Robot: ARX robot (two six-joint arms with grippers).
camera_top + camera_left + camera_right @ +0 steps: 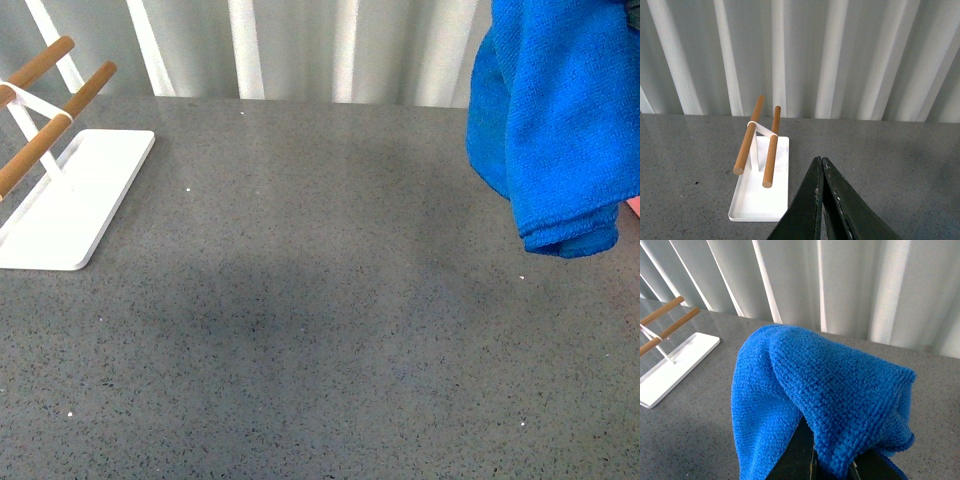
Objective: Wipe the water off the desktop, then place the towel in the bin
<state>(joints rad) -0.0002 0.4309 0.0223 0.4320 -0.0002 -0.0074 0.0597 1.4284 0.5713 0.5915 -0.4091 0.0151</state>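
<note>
Right wrist view: the right claw (pixel 834 462) is clamped on the towel (pixel 825 390), whose blue folds bunch between the dark fingers (pixel 799 452) and drape over them, hiding the tips. Past the cloth lies bare desktop (pixel 705 425), then the rack (pixel 677 362) well apart. The ribbed white wall (pixel 850 285) runs along the desktop's far edge.

The front view shows neither claw, only the towel (pixel 560 120) hanging in the upper right of the frame, its hem clear of the desktop (pixel 300 300). The rack (pixel 75 200) sits in the upper left, cut by the frame edge. Between the two the grey top lies open, with a faintly darker patch mid-frame — damp or shadow, I cannot tell.

Left wrist view: the left claw (pixel 820 164) has its fingers pressed together, holding nothing. It is over the desktop, near the rack's white base, and only here do both wooden bars (pixel 747 142) show whole — side by side on a white stem.
</note>
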